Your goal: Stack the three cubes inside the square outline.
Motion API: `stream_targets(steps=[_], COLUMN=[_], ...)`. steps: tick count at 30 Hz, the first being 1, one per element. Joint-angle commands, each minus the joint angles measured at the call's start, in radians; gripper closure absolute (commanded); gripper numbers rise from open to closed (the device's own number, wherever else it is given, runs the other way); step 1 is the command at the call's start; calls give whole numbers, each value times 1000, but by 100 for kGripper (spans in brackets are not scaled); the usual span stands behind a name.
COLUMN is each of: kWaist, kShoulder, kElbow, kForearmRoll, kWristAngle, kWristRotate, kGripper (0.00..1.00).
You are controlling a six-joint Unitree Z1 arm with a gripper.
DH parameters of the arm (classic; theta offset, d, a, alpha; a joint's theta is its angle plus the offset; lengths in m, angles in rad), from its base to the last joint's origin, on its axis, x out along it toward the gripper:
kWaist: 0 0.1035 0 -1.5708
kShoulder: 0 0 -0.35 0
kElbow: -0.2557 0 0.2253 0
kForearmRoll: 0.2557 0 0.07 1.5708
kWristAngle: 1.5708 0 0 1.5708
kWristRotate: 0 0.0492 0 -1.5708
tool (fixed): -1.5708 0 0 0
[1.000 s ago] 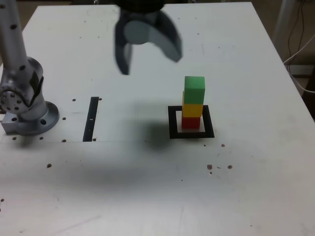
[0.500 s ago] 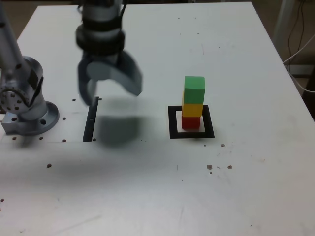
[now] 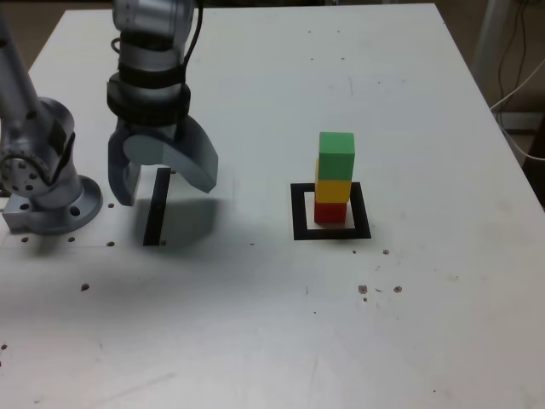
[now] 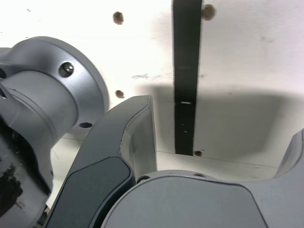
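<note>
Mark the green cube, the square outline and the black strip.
green cube (image 3: 336, 154), exterior view, front face.
square outline (image 3: 299, 213), exterior view, its black border on that view's left.
black strip (image 3: 155, 217), exterior view, lower half, clear of the jaws.

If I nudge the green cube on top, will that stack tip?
Probably. The matte green cube tops a narrow three-high column and looks slightly offset from the yellow cube. Being small, it likely slides or topples easily.

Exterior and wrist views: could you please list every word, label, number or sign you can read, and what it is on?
None can be read in either view.
The cubes, green, yellow and red, have plain faces.
The square outline and the black strip are unmarked.
The gripper shows no label.
</note>
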State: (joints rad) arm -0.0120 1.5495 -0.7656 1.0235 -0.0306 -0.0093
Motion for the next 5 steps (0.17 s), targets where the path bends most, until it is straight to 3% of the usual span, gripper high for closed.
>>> stream_targets(steps=[1, 5], kWaist=[1, 1], kShoulder=[-8, -5], kElbow=[7, 12], kForearmRoll=[-6, -10], kWristAngle=[-2, 1], kWristRotate=[-1, -1], kGripper=[0, 0])
